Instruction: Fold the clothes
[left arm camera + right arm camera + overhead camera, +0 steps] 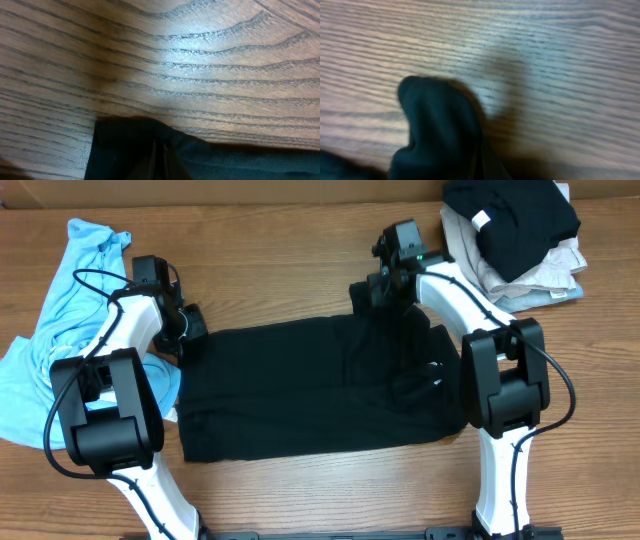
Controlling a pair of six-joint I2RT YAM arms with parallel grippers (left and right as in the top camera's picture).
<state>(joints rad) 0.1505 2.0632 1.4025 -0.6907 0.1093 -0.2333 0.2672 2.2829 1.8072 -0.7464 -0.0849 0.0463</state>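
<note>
1. Wood-grain table fills the scene, brown boards running left to right, and both arms reach out over it from the near edge.
2. Centre stage is the black shirt, lying flat as a broad dark rectangle in the middle of the table, with its long side running left to right.
3. Over at the shirt's far-left corner, the left gripper is down at table level with its jaws pinched together on the cloth. The left wrist view shows the black shirt running right along the bottom of the picture, its corner gathered where the fingers meet.
4. At the far edge, right of the middle, the right gripper has its jaws clamped tight too. In its wrist view, a rounded fold of the black shirt stands up off the wood, right at the fingers.
5. Off to the left, a light blue garment lies crumpled, partly under the left arm.
6. In the far-right corner sits a pile, a black folded garment on top of beige cloth, well apart from the shirt.
</note>
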